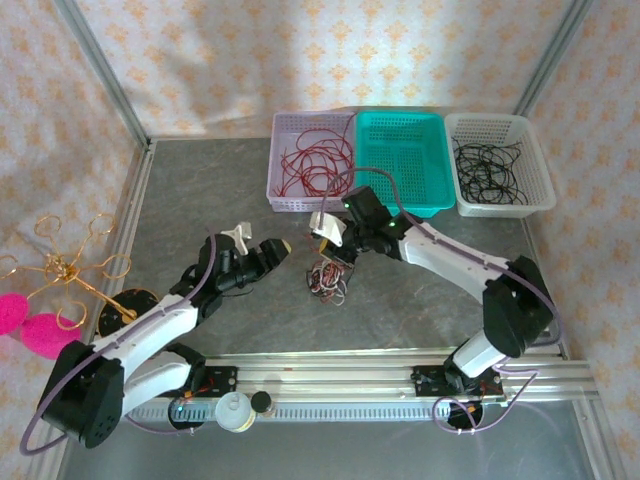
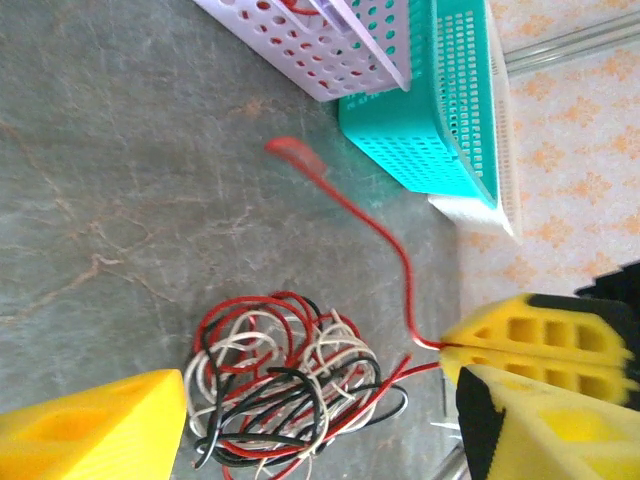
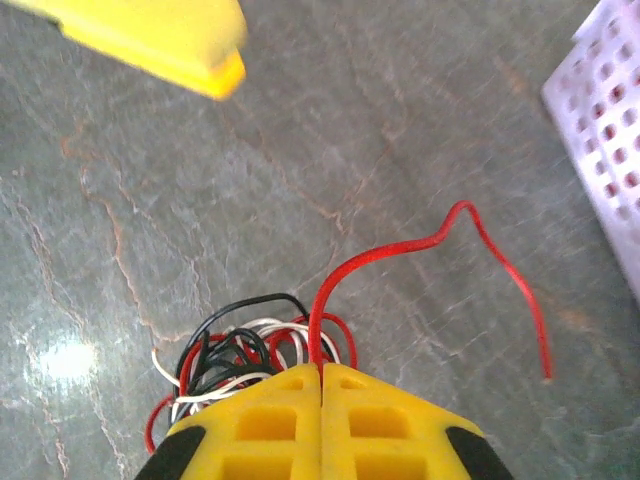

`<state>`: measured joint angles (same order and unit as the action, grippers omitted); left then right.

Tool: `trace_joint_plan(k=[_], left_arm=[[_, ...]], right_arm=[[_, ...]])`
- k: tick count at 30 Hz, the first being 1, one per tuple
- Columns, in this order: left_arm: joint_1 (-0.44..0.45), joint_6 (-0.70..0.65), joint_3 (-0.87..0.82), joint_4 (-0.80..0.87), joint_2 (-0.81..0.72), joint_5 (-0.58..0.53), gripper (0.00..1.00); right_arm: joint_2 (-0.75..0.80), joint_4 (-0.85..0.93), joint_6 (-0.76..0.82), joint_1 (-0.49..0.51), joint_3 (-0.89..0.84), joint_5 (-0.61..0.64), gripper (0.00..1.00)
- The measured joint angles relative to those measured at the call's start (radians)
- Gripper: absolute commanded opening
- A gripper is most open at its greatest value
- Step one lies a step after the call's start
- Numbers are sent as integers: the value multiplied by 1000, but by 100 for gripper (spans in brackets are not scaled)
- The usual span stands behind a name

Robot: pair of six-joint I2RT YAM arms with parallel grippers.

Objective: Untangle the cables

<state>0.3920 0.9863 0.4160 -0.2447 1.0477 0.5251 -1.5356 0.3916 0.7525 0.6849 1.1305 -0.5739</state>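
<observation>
Cables point(image 3: 240, 350) bunch against right gripper point(image 3: 320, 370), red strand point(image 3: 400, 250) pinched.

Grey marbled table point(image 1: 200, 190) seen from above. From upper centre to upper right sit a lilac basket point(image 1: 310, 117), teal basket point(image 1: 400, 117) and white basket point(image 1: 490, 119). A cable bundle point(image 1: 327, 277) lies mid-frame, and a gold wire stand point(image 1: 70, 265) stands at left.

Free tip of thin red cable point(image 2: 408, 295) smears to a blur, left wrist cam. Knotted red, white & black cable bundle point(image 3: 235, 350) beside right gripper point(image 3: 321, 370); btm edge crops it, left wrist.
</observation>
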Motion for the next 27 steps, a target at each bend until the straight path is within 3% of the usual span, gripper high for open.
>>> trace_joint_plan(k=[5,12,18,27], left_arm=[[54,129,44,-69,104,-2,72],[135,365,61,-288,225,-16,69],[158,482,98,-326,281,-59,68],[196,568,169,-385,383,-114,52]], right_arm=[[45,-51,-22,0,-53,7,0],[51,-113,-63,0,-113,10,0],[80,-161,-84,0,-139,9,0],[121,-206,-105,0,-190,8,0]])
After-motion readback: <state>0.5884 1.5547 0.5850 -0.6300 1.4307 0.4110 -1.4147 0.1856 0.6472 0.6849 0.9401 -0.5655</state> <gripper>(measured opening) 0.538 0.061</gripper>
